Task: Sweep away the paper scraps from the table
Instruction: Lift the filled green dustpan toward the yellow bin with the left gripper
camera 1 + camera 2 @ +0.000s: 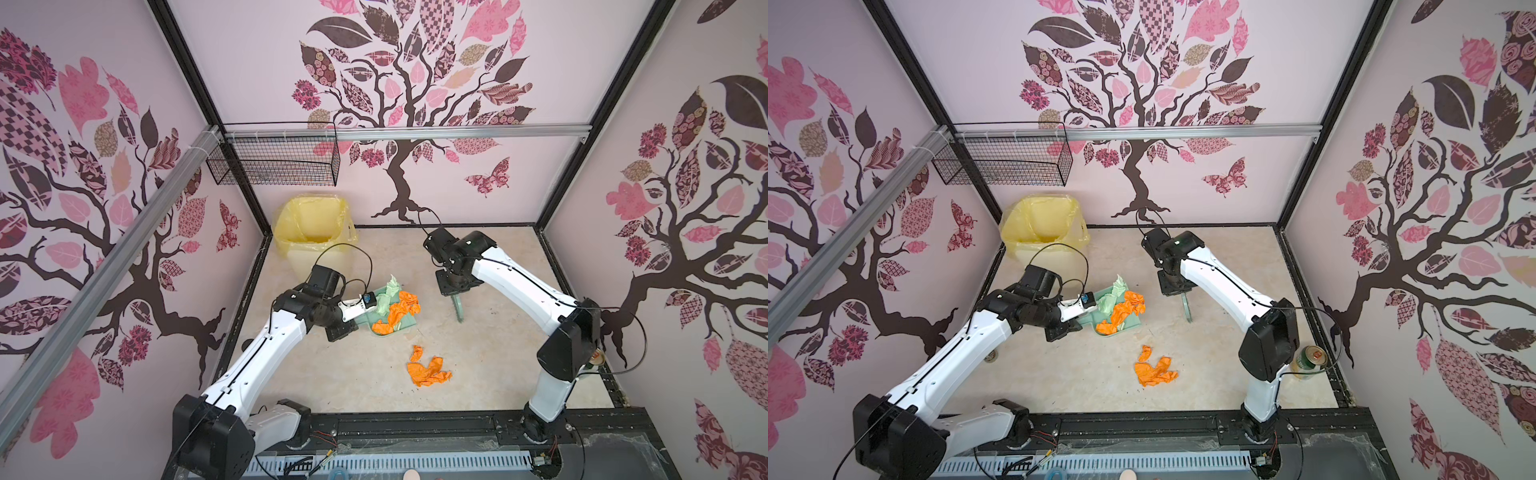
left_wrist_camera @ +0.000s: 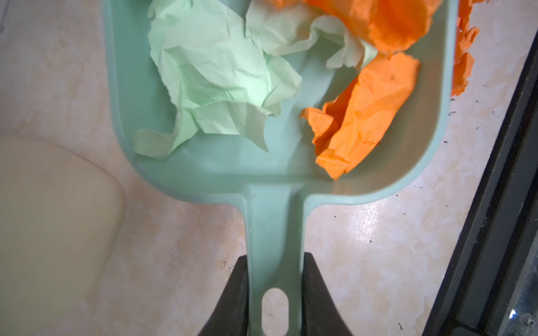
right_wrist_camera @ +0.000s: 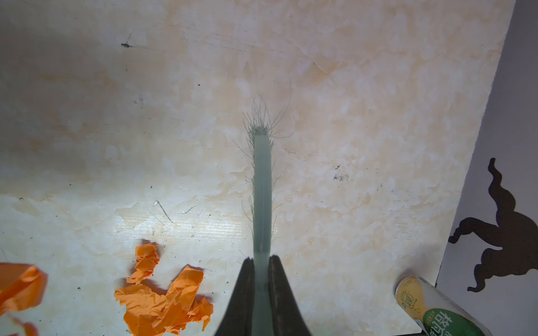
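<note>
Paper scraps point(image 1: 399, 311) lay in 2 groups in both top views. 1 group, mint green pieces point(image 2: 212, 72) and orange pieces point(image 2: 364, 116), filled the teal dustpan point(image 2: 203, 174), left of the table's middle. In the left wrist view 1 loose orange scrap lay on the table beyond the pan's side wall. The other group, 2 loose orange scraps point(image 1: 1156, 372), a small one just beside a larger one, sat on the bare table point(image 1: 498, 353) nearer the front edge, apart from the pan.

The left gripper point(image 2: 276, 279) was clamped on the dustpan's handle, with 1 black finger pressed to each side beside the hanging hole. The pan was lifted clear of the table. A pale bin point(image 1: 311, 232) with a yellow liner stood in the back left corner, near the left arm's wrist.

The right gripper point(image 3: 261, 261) was closed on the handle of the teal brush point(image 3: 262, 180), which pointed away from the wrist with stray bristles fanning at its far end. In both top views the brush hung below that gripper, right of the dustpan and apart from it. The loose orange scraps showed off to 1 side of the brush in the right wrist view, not touching it. A green and yellow can point(image 1: 1310, 359) stood near the table's right edge, partly hidden by the right arm.
</note>
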`<act>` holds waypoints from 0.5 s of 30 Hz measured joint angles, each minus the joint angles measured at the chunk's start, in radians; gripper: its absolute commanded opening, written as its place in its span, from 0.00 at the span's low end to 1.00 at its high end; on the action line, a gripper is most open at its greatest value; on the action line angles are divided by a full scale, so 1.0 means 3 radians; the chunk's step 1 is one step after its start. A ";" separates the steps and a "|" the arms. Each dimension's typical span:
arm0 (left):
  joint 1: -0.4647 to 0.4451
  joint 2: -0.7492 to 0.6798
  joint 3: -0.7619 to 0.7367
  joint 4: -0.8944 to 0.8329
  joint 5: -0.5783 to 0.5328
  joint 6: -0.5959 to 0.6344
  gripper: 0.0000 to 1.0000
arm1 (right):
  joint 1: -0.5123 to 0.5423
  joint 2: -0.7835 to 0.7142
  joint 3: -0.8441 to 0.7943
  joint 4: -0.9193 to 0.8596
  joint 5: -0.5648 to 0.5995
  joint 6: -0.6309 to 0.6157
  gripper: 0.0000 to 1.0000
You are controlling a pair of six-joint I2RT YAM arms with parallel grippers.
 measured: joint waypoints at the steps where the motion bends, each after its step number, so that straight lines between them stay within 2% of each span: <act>1: 0.0000 -0.0008 0.0074 -0.0058 0.0001 0.0008 0.00 | 0.0000 -0.0037 -0.0039 0.0010 0.0000 0.0000 0.00; 15: 0.0100 -0.0027 0.0857 -0.0895 -0.0018 0.0270 0.00 | -0.0036 -0.0237 -0.0365 0.0188 -0.0019 -0.0015 0.00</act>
